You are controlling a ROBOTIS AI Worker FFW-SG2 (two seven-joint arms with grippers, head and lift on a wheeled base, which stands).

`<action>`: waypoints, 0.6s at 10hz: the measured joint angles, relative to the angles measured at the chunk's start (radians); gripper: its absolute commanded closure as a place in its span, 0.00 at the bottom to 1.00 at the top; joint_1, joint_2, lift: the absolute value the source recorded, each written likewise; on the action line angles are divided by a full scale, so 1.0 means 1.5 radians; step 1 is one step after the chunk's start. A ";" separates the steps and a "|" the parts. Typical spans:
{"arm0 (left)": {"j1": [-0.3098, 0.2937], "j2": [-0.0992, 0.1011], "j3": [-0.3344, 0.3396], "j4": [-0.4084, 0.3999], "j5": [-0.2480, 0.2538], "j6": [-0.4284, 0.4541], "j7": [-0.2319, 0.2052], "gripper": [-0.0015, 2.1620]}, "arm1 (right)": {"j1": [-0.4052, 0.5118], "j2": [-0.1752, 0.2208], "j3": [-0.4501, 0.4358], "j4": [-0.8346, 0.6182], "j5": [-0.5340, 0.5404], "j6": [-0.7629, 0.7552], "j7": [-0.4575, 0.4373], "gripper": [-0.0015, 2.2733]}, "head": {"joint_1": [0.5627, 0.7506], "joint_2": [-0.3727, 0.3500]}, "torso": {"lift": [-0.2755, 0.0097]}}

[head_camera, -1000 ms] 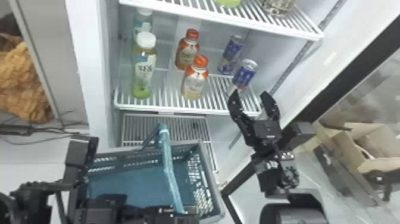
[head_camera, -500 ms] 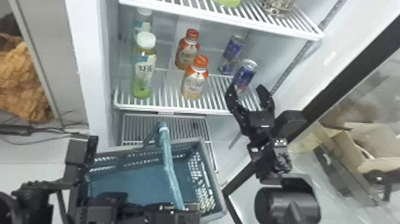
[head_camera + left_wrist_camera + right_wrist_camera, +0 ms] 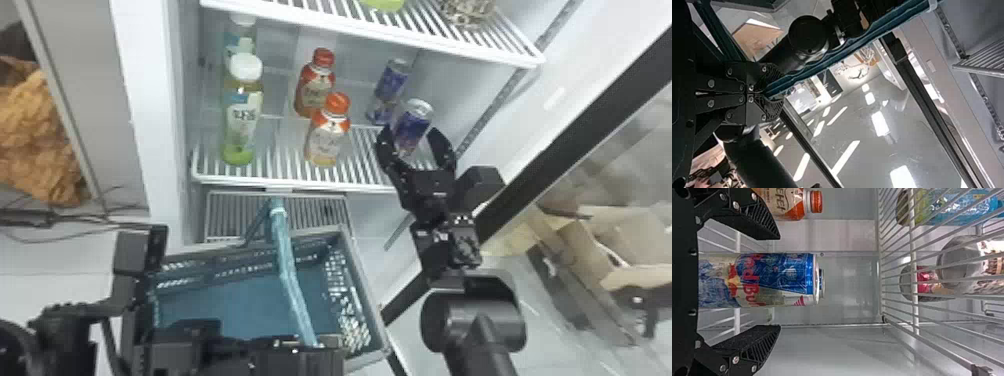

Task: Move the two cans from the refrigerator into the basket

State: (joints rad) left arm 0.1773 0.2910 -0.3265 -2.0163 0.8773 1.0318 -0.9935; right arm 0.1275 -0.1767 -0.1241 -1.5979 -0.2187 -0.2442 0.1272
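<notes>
Front can (image 3: 412,125) and rear can (image 3: 391,85) both on shelf (image 3: 280,155); neither in basket (image 3: 225,305), so both transfers left. Right fingers (image 3: 756,344) open either side of front can, grip not made. Left fingers (image 3: 772,108) closed on handle (image 3: 828,62). Closing on front can looks next.

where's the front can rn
In the head view, the front can stands on the fridge shelf, between the right claw's open fingers.
</notes>
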 measured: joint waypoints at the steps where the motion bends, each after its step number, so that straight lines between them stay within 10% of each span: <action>1: 0.000 0.000 0.000 0.000 0.000 0.001 0.000 0.55 | -0.010 -0.002 0.003 0.011 -0.003 -0.002 -0.001 0.10 | 0.70 0.03 | 0.03; 6: -0.003 0.001 -0.002 0.000 0.001 0.003 0.000 0.55 | -0.049 -0.008 0.027 0.048 -0.021 -0.002 -0.001 0.35 | 0.70 0.03 | 0.03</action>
State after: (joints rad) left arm 0.1722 0.2924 -0.3290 -2.0162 0.8794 1.0357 -0.9936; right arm 0.0533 -0.1882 -0.0829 -1.5252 -0.2495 -0.2467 0.1250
